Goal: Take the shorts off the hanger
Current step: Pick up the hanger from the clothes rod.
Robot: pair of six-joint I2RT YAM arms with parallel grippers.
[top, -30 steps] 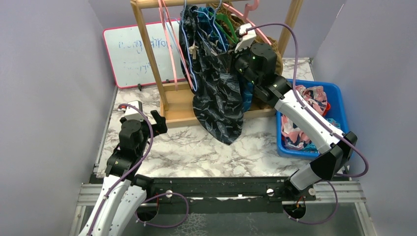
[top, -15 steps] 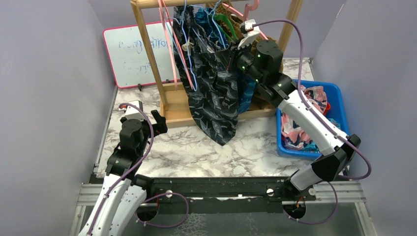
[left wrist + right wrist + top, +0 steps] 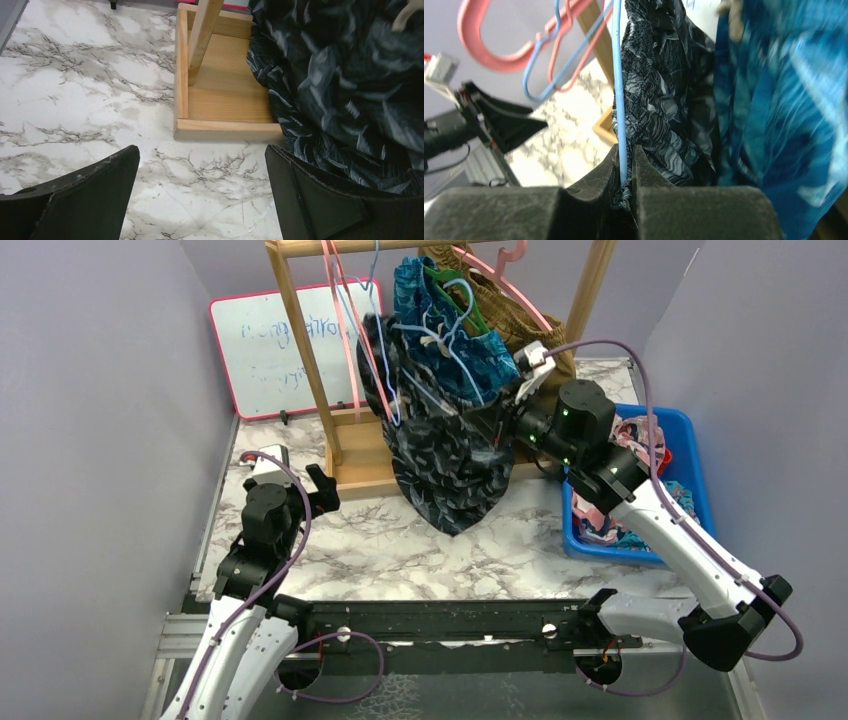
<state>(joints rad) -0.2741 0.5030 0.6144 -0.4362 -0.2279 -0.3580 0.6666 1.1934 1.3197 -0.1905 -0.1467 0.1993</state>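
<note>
Top view: the right fingers (image 3: 497,427) have drawn back from the wooden rack (image 3: 300,350), dragging the black shorts (image 3: 450,460) outward, their hanger off the rail.
Left wrist: the left fingers (image 3: 200,195) stand wide apart over the counter (image 3: 75,100) before the rack's base.
Right wrist: the right fingers are clamped on the shorts' edge and the blue hanger wire (image 3: 619,90), so the hanger likely comes along.

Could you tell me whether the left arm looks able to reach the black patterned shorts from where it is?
Probably yes: the left gripper is open, and the black patterned shorts hang just ahead to its right. Only the wooden rack base crowds the way.
</note>
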